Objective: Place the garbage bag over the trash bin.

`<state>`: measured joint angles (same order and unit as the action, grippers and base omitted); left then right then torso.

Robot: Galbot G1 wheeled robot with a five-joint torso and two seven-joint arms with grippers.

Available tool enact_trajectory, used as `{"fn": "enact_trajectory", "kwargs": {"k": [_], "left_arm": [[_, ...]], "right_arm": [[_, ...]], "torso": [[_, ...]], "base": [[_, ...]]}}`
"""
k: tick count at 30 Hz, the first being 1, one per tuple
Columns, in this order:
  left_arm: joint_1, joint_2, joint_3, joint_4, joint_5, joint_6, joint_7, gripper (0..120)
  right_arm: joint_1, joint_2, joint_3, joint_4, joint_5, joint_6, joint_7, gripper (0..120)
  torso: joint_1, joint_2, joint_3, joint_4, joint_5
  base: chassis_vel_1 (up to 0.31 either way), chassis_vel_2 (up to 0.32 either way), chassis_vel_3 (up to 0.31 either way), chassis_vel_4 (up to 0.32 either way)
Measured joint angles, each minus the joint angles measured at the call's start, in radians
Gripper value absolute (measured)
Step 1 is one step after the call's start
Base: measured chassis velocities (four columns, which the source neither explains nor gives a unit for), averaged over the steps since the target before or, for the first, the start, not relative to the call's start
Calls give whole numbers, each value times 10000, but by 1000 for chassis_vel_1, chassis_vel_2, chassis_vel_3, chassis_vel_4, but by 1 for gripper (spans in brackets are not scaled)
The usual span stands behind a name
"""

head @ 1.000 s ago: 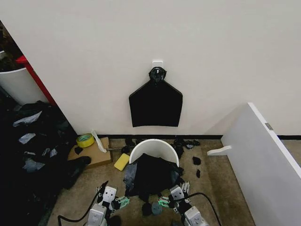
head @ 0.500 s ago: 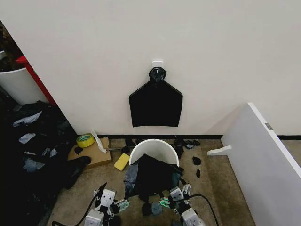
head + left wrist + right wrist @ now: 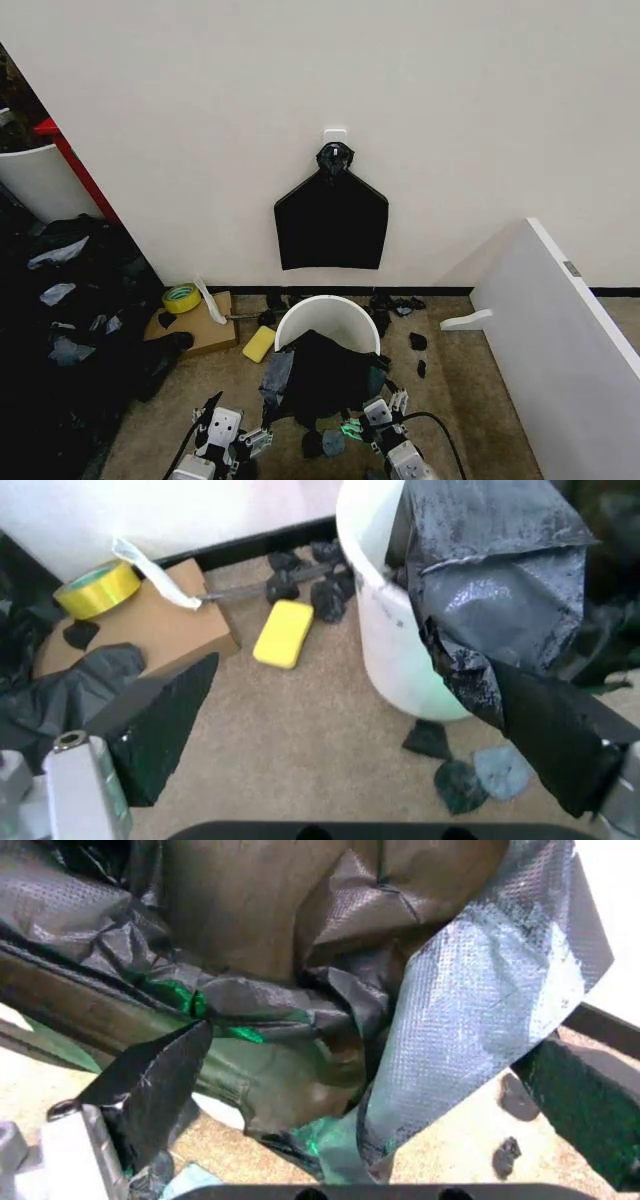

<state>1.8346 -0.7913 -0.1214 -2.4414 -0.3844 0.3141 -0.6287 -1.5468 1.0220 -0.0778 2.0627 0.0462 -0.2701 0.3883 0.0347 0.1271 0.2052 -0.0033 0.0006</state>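
Since earlier frame we see both end effectors drawn back toward lower edge of head view, left one further. Left end effector [image 3: 262,437] spread wide, empty, just short of bin. Right end effector [image 3: 352,428] spread wide too, crinkled film lying between fingers, not clamped. Garbage bag [image 3: 322,375]: black, thin, glossy, wrinkled plastic, draped over near rim of trash bin [image 3: 327,312], sagging down outside. Bin round, smooth cream plastic, on tan carpet by wall. Yellow rounded sponge [image 3: 283,632] just beside bin.
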Motion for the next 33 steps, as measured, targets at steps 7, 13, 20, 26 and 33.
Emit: {"fn": "enact_trajectory", "kwargs": {"k": [7,13,20,26,33], "left_arm": [[17,-67,-87,-151,88,-312,27,100],[78,-91,-155,-269,128,-562,-8,100],[-82,-146,-214,-252,43,-1773,936,100],[-313,-281,-240,-332,29,-2087,1071,100],[-353,-371,-595,-596,147,-2133,1021,100]], "right_arm": [[3,-41,88,-8,35,6,-10,100],[21,-35,102,-81,47,20,-12,100],[50,-15,86,-166,62,28,-28,100],[9,-16,94,-178,67,41,-42,100],[5,16,71,-235,68,46,-61,100]], "torso": [[0,0,0,0,1],[0,0,0,0,1],[0,0,0,0,1],[0,0,0,0,0],[0,0,0,0,1]], "base": [[0,0,0,0],[0,0,0,0],[0,0,0,0],[0,0,0,0],[0,0,0,0]]}}
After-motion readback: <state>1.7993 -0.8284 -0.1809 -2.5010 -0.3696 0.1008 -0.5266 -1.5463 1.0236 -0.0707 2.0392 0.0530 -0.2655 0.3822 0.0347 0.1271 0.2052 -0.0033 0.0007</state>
